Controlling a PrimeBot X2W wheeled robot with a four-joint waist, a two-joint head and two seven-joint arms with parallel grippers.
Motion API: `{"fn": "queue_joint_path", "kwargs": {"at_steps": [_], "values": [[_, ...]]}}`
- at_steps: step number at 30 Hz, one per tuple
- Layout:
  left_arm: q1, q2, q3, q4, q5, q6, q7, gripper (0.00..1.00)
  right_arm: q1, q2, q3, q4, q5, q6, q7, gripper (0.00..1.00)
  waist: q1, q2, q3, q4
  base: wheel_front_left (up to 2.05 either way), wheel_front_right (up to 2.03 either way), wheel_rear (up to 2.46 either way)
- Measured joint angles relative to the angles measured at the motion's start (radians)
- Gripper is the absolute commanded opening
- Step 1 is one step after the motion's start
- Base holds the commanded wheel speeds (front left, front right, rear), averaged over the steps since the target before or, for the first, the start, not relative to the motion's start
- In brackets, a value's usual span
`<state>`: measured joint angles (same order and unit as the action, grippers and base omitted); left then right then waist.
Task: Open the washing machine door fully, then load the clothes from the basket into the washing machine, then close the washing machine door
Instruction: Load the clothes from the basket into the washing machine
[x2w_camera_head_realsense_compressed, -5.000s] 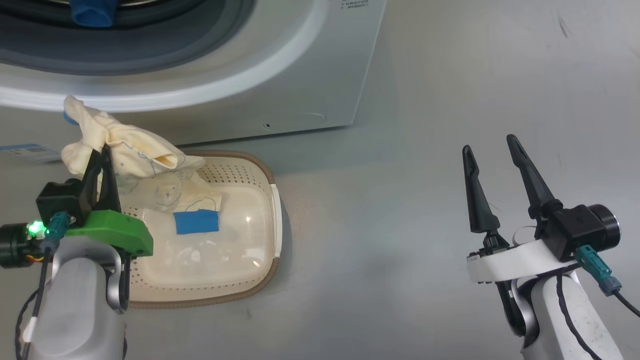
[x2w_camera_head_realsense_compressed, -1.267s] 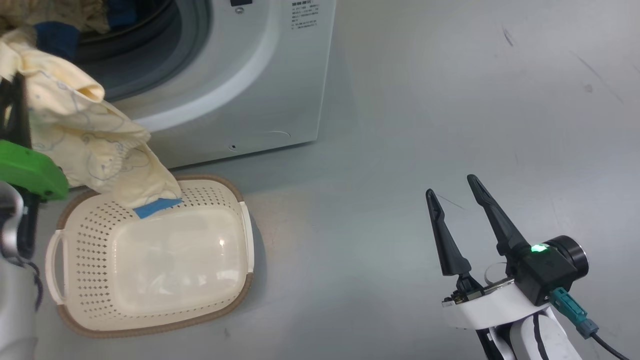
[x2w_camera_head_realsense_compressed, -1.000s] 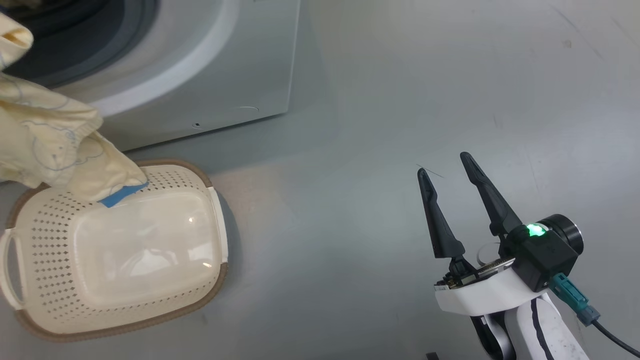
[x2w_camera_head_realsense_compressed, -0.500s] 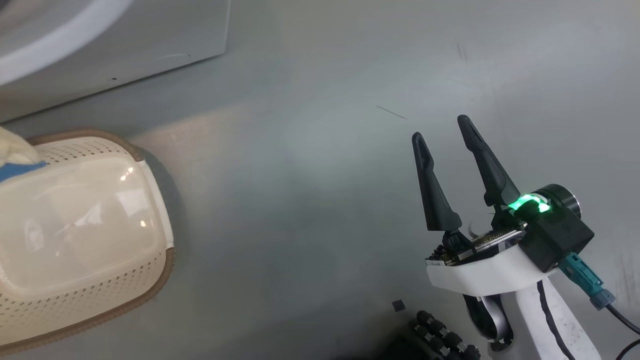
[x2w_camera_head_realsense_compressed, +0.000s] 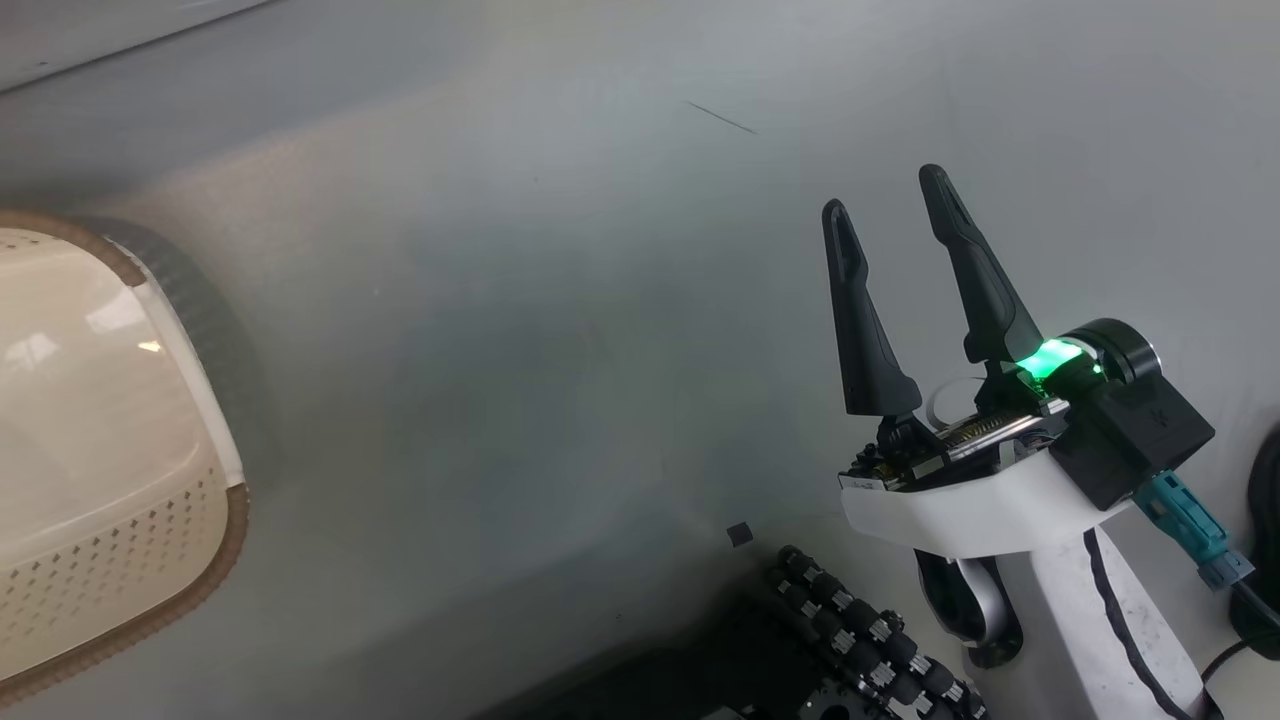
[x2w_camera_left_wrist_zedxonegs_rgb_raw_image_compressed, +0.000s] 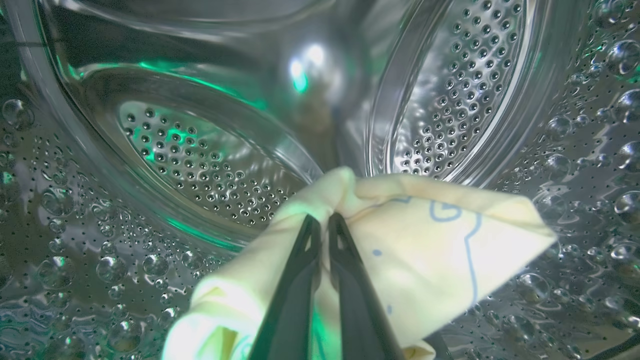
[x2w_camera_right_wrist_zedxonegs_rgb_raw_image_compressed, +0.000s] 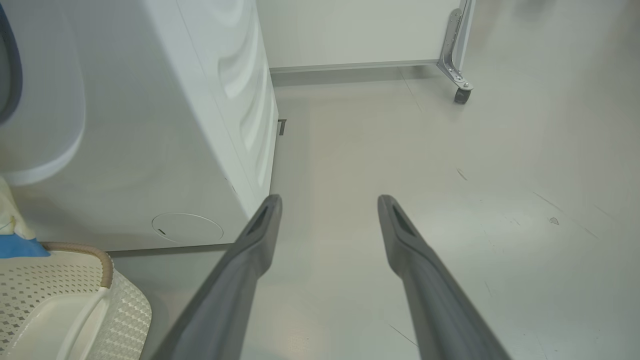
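The left claw (x2w_camera_left_wrist_zedxonegs_rgb_raw_image_compressed: 322, 220) was pinched tight on the clothes (x2w_camera_left_wrist_zedxonegs_rgb_raw_image_compressed: 440, 250), its two dark fingers (x2w_camera_left_wrist_zedxonegs_rgb_raw_image_compressed: 295, 290) pressed together through a fold of pale yellow cloth printed with thin blue lines. In the left wrist view we saw the garment bunched around the fingertips, spreading out to their right and sagging down past them on the left. Claw and cloth were inside the steel drum (x2w_camera_left_wrist_zedxonegs_rgb_raw_image_compressed: 465, 100), whose perforated wall curved all round them. We could not tell whether the cloth touched that wall

The right claw (x2w_camera_head_realsense_compressed: 885, 195) stood with its fingers wide apart and had hold of nothing. It hung over the bare grey floor (x2w_camera_head_realsense_compressed: 520, 350), well apart from the basket (x2w_camera_head_realsense_compressed: 235, 510), which sat at the left edge of the head view. In the right wrist view we found the white washing machine (x2w_camera_right_wrist_zedxonegs_rgb_raw_image_compressed: 175, 125) to the left of the fingers, and the basket on the floor just in front of its base. A blue cuff (x2w_camera_right_wrist_zedxonegs_rgb_raw_image_compressed: 17, 247) with a strip of pale yellow cloth above it showed at the left edge, just over the basket's brown rim. We could not tell whether it belonged to the garment in the left claw
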<state>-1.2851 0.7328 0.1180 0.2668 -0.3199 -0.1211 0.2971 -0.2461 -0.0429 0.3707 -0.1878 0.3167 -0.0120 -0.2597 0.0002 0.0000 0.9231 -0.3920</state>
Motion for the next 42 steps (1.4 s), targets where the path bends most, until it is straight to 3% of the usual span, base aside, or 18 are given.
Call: {"fn": "queue_joint_path", "kwargs": {"at_steps": [16,26,27,28,29,30,42], "values": [[-0.167,0.043,-0.06,0.039,0.119,-0.004,-0.305,0.0,-0.061,0.002,0.031,0.005,0.028,-0.026,0.0,1.0,-0.0001,0.0,0.073,-0.041,0.0,0.0,0.0],[-0.118,-0.007,-0.031,0.232,0.04,-0.004,-0.246,0.0,-0.074,0.002,0.016,0.006,0.027,-0.036,0.0,1.0,-0.0001,0.0,0.073,-0.024,0.0,0.0,0.0],[-0.118,-0.017,-0.029,0.239,0.036,-0.004,-0.247,0.15,-0.074,0.002,0.009,0.006,0.025,-0.041,0.0,1.0,-0.0001,0.0,0.073,-0.02,0.0,0.0,0.0],[-0.118,-0.026,-0.03,0.241,0.036,-0.004,-0.249,0.36,-0.075,0.001,0.007,0.007,0.025,-0.042,0.0,1.0,-0.0001,0.0,0.073,-0.015,0.0,0.0,0.0],[-0.118,-0.031,-0.03,0.244,0.036,-0.004,-0.252,0.36,-0.075,0.002,0.005,0.008,0.024,-0.042,0.0,1.0,-0.0001,0.0,0.072,-0.009,0.0,0.0,0.0],[-0.118,-0.035,-0.03,0.246,0.035,-0.004,-0.256,1.0,-0.077,0.002,0.005,0.01,0.021,-0.042,0.0,1.0,-0.0001,0.0,0.072,-0.004,0.0,0.0,0.0],[-0.069,-0.097,-0.028,0.261,0.028,0.012,-0.334,1.0,-0.095,0.001,-0.005,0.035,0.015,-0.042,0.0,1.0,-0.0001,0.0,0.04,0.044,0.0,0.0,0.0]]}}
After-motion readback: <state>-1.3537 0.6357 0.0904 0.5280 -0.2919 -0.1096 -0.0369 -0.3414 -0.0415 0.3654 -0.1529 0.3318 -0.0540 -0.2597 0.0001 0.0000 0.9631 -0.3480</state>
